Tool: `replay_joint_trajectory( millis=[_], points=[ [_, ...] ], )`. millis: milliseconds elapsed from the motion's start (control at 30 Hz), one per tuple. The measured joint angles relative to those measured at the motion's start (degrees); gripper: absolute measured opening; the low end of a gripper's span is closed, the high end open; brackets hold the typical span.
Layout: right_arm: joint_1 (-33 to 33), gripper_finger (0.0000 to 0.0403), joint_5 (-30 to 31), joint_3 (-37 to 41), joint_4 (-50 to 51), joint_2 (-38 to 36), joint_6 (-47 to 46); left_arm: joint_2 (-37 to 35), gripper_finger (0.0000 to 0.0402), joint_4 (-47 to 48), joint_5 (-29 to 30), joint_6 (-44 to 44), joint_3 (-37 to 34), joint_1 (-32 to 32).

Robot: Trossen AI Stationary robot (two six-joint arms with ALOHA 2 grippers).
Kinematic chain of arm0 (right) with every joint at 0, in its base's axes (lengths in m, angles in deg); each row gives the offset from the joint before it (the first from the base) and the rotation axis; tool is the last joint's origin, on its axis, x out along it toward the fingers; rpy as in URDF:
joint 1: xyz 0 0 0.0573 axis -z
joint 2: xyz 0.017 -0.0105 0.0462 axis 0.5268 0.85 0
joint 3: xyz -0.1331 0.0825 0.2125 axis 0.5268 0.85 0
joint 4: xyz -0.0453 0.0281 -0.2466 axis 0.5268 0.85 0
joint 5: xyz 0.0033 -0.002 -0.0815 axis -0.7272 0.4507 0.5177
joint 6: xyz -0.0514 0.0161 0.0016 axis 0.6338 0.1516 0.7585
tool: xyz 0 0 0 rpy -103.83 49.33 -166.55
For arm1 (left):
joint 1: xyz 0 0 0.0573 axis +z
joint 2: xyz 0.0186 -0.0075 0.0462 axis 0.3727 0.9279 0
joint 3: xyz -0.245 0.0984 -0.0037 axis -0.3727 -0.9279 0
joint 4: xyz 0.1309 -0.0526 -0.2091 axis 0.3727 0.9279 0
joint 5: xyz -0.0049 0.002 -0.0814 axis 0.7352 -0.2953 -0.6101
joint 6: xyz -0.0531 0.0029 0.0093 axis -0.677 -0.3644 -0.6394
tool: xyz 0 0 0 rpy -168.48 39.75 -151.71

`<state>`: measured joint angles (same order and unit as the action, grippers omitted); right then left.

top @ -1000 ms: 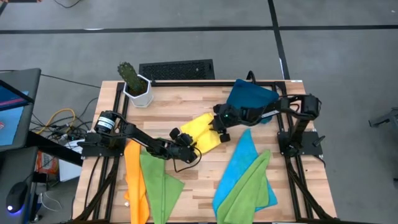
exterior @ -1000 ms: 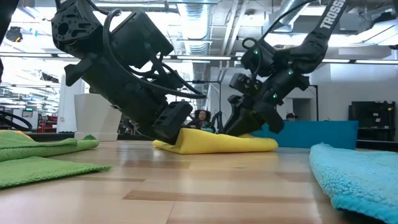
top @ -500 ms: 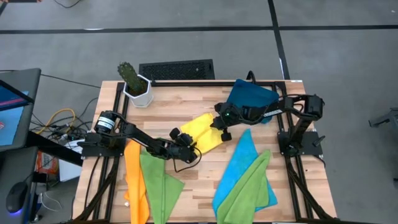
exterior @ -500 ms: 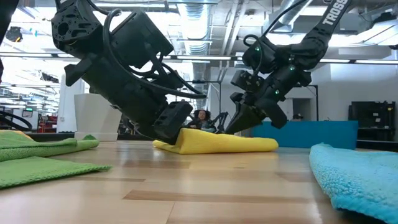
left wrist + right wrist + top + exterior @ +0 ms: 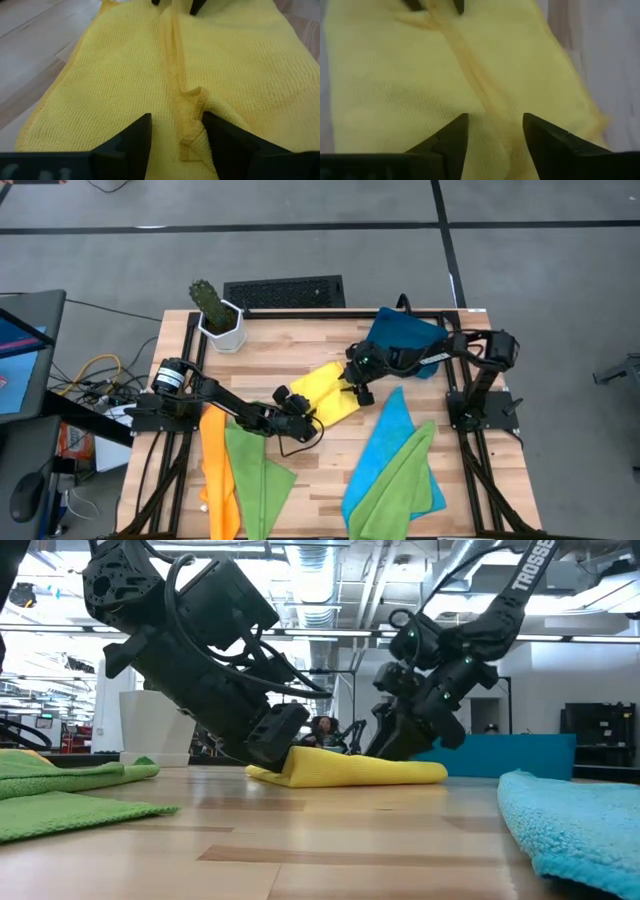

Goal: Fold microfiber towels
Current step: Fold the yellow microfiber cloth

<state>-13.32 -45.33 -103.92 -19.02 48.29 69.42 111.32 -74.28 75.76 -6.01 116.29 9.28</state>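
Note:
A yellow towel (image 5: 322, 392) lies folded flat on the wooden table's middle, with a raised cloth edge running along its top. My left gripper (image 5: 303, 417) is open at the towel's near-left end, its fingers astride that edge (image 5: 187, 117). My right gripper (image 5: 357, 387) is open over the towel's far-right end, one finger on each side of the same ridge (image 5: 480, 100). An orange towel (image 5: 218, 470) and a lime green towel (image 5: 258, 475) lie near left. A bright blue towel (image 5: 388, 442) and a second green towel (image 5: 400, 480) lie near right. My left gripper slants down from the table's left, and its open fingers (image 5: 280, 748) reach the yellow towel's end (image 5: 268, 773), which lies on the table. Nothing is pinched: the raised edge stands free in the gap. My right gripper slants down from the right over the towel; I cannot tell whether its fingertips (image 5: 392, 745) touch the cloth.
A dark-blue tray (image 5: 405, 335) sits at the far right behind my right arm. A potted cactus (image 5: 215, 315) stands at the far left corner, with a black grille (image 5: 285, 292) beyond the far edge. Bare wood shows between the two towel heaps at the near edge.
My right gripper has opened wider. In the low view its fingers were closer together above the towel's far-right end half a second ago, and now they stand apart and lower, down at the cloth. The yellow towel and my left gripper have kept still.

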Motion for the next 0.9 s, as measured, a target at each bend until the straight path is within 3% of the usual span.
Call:
replay_joint_trajectory(
  millis=[167,533,733,900],
  points=[
    [0.4,0.019,-0.5,0.0,-0.3,1.8,0.2,0.0,0.0171,0.1,0.0,-0.2,0.0,0.0],
    [0.4,0.0052,0.1,0.0,0.2,0.5,0.3,0.0,0.0171,0.2,-0.4,-0.2,0.0,0.0],
    [0.3,0.0014,0.1,0.0,0.2,0.5,-0.2,0.0,0.0171,0.2,-0.6,-0.2,0.0,0.0],
    [0.2,0.0024,0.1,0.0,0.4,-1.1,-0.8,0.0,0.0171,0.2,-0.8,-0.2,0.0,0.0]
  ],
)
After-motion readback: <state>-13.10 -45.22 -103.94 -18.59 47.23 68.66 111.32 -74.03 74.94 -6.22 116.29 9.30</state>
